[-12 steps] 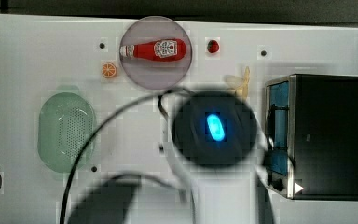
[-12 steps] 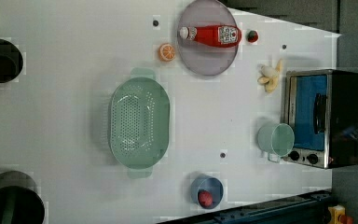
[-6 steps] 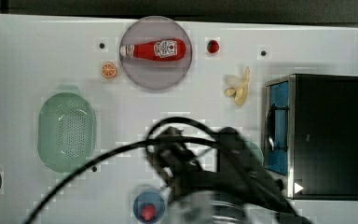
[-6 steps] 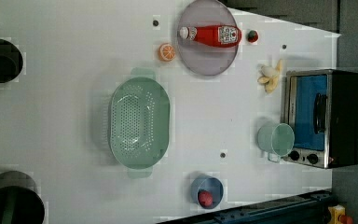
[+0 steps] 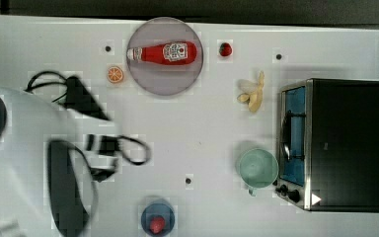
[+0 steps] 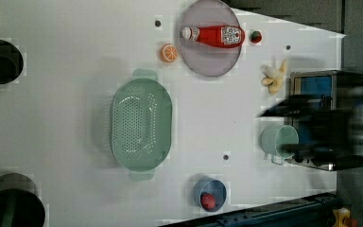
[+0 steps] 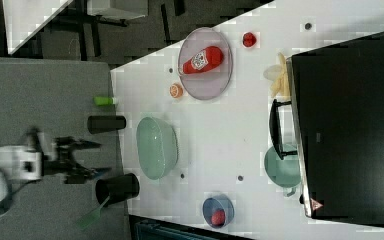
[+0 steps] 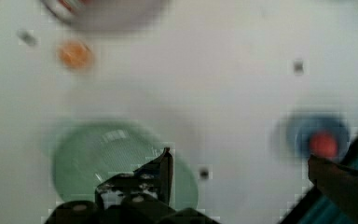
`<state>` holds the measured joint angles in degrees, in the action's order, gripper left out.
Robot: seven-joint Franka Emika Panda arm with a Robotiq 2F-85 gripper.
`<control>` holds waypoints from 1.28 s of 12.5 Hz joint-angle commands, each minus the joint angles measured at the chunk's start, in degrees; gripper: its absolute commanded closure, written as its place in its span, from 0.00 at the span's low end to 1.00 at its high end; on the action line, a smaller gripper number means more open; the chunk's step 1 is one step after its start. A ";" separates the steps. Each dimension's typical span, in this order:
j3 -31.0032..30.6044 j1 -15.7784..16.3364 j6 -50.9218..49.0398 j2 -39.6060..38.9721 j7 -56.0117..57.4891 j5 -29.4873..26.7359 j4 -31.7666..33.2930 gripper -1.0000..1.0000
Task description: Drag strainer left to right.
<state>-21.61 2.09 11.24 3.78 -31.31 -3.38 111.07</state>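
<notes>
Around the strainer [image 6: 141, 124], which lies at the centre-left of the left view on the white table [image 6: 66, 118], stand an orange slice [image 6: 169, 52], a grey plate [image 6: 210, 38] carrying a ketchup bottle [image 6: 213, 35], a strawberry [image 6: 255, 36], a banana [image 6: 274, 78], a round green cup [image 6: 277, 140], a toaster oven [image 6: 319, 87] and a blue bowl [image 6: 210, 194]. Nothing lies against the strainer. It is pale green plastic, oval, dotted with small holes. At the lower left of the right view the gripper [image 7: 87, 159] hangs high above the table, fingers spread apart and holding nothing, near two black cylinders [image 7: 107, 123]. Beyond the table the floor is grey.
</notes>
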 commanded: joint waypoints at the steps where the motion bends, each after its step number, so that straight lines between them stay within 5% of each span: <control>1: -6.21 0.36 4.74 -3.89 -25.70 0.55 1.01 0.00; 4: -10.34 0.48 13.92 -11.70 -39.17 0.82 3.34 0.00; 11: -9.80 0.66 42.36 -25.14 -40.00 3.91 14.15 0.00; 16: -4.71 3.24 50.75 -31.70 -40.01 5.09 15.28 0.00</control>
<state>-26.03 4.43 60.43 -27.43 -68.77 0.86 126.23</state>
